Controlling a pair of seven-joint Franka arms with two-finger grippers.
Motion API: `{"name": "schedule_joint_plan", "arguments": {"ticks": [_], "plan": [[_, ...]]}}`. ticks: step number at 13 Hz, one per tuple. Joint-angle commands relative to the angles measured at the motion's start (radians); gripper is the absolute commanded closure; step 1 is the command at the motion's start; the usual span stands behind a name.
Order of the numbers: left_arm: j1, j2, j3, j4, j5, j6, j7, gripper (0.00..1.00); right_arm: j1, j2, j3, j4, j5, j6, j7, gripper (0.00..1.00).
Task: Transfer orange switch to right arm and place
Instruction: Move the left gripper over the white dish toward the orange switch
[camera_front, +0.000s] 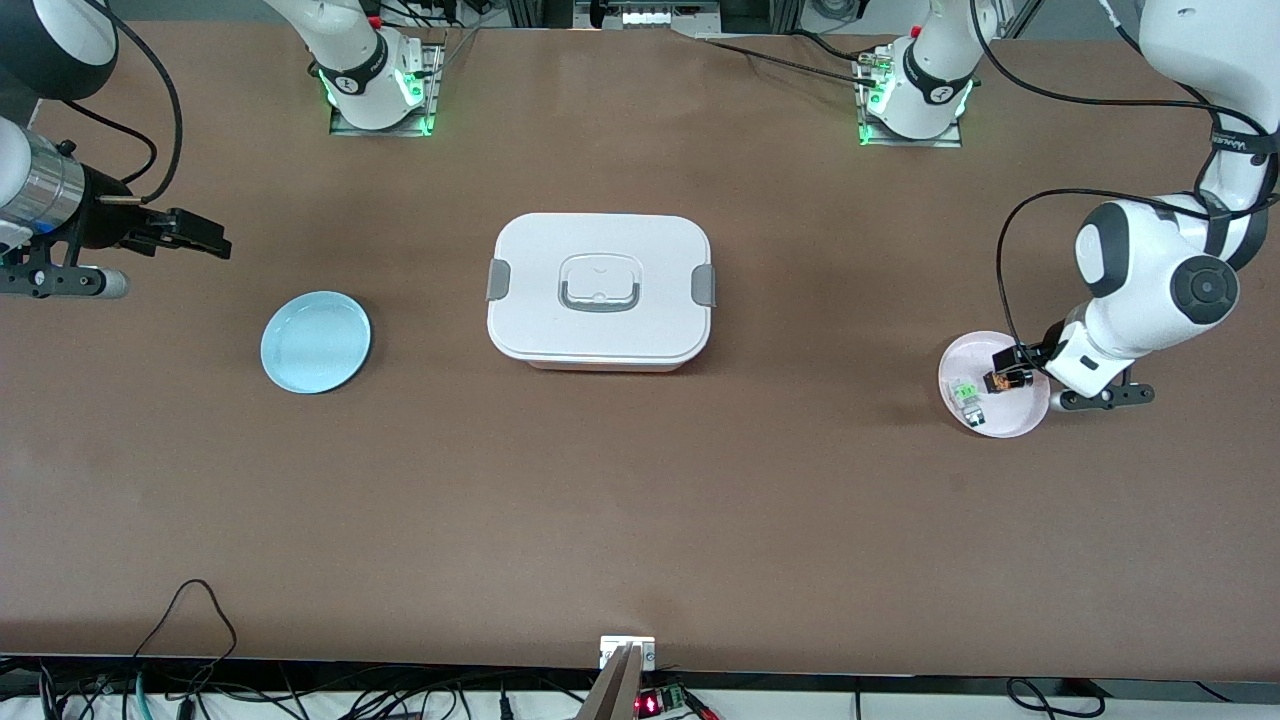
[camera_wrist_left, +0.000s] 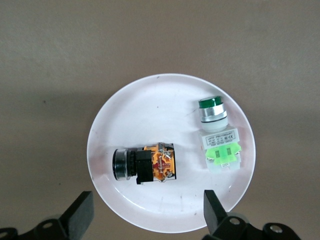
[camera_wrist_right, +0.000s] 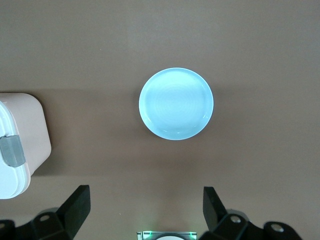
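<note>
The orange switch (camera_wrist_left: 145, 164) is seen lying on the pink plate (camera_wrist_left: 150, 100), lower centre of the left wrist view, beside a green switch (camera_wrist_left: 216, 135). The left claw (camera_wrist_left: 145, 215) is spread apart above it, nothing gripped. The right claw (camera_wrist_right: 145, 210), likewise apart and empty, is held waiting over the worktop (camera_wrist_right: 250, 50) above the blue plate (camera_wrist_right: 176, 103). Pickup, handover and placing are judged undone.

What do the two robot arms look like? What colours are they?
Both arms are white with dark grey joints and black cables. Their bases glow green. The right arm has a shiny silver wrist and a slim black right gripper. The left gripper is black too.
</note>
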Motion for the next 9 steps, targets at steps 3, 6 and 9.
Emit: {"name": "schedule_joint_plan", "arguments": {"ticks": [3,6,9], "plan": [[0.023,0.048,-0.006,-0.009,0.024,0.12,0.006,0.04,-0.004,0.011,-0.005,0.013,0.027,-0.02,-0.006,0.0],[0.024,0.08,-0.006,-0.011,0.026,0.185,0.028,0.01,-0.004,0.011,-0.005,0.013,0.027,-0.02,-0.005,0.0],[0.026,0.095,-0.008,-0.012,0.026,0.208,0.04,0.02,-0.004,0.012,-0.005,0.013,0.027,-0.021,-0.006,0.0]]}}
